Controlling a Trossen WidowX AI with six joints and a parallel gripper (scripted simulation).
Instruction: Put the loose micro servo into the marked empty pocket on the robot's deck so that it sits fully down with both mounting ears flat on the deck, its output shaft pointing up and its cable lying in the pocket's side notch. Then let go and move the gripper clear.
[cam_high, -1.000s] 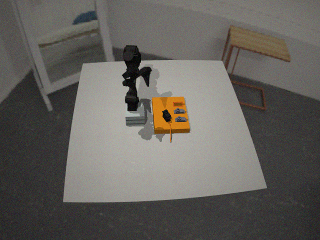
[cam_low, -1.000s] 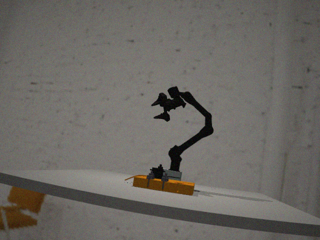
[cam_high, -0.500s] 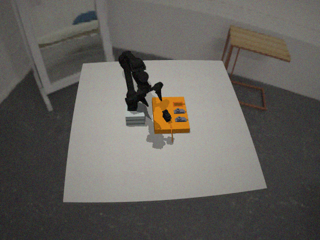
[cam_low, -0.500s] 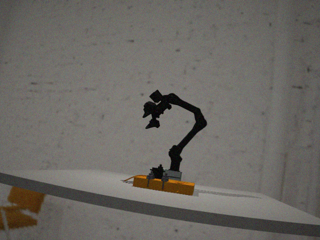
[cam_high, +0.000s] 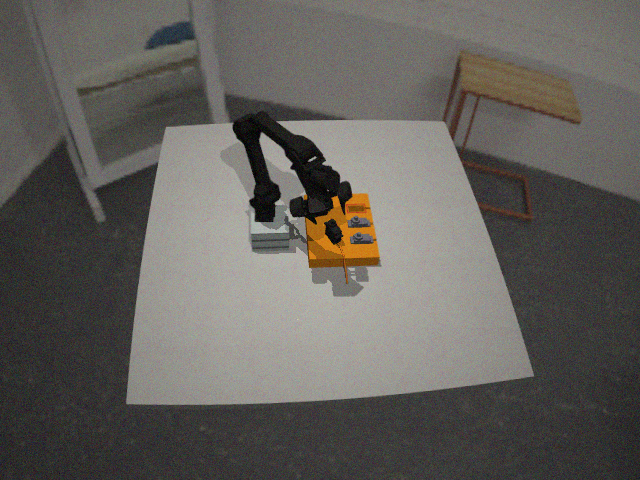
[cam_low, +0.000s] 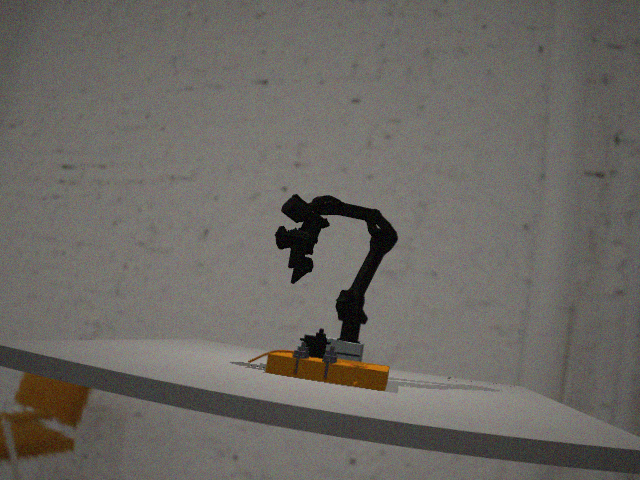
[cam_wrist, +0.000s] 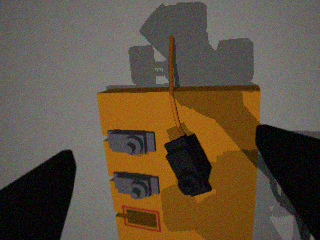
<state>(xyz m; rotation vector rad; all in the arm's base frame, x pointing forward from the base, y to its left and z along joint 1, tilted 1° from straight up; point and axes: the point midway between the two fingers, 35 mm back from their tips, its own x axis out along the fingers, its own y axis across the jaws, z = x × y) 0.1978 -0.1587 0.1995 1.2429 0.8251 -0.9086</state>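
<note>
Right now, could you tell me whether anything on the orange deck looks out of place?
Yes. The black micro servo lies loose and skewed on the orange deck, beside two seated grey servos, not in the red-outlined pocket. Its orange cable trails off the deck's edge. The end effector hangs open above, holding nothing.

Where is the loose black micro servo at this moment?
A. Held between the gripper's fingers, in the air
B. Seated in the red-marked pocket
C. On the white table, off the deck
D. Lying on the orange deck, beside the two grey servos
D: the black micro servo lies tilted on the orange deck next to the grey servos, while the red-marked pocket is vacant and the open gripper hangs above.
</note>
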